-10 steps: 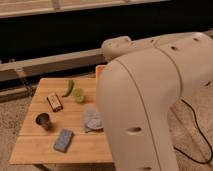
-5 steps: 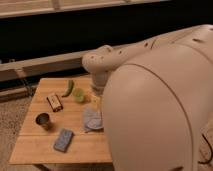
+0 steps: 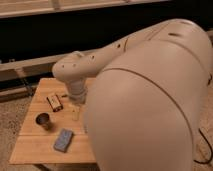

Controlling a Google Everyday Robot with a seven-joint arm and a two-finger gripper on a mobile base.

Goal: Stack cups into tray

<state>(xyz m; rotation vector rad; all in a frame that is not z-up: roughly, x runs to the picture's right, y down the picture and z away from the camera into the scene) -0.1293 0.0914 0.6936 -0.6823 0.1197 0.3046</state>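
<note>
One cup, the dark grey tumbler (image 3: pixel 43 120), stands upright near the gripper (image 3: pixel 75 108), to its lower left in view; whether the jaws are spread or closed cannot be told.

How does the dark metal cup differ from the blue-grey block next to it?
The dark metal cup is round and stands upright; the blue-grey block is flat, rectangular and lies down. The cup is darker and sits farther left in the view. Both rest apart on the wooden table, left of the gripper.
</note>
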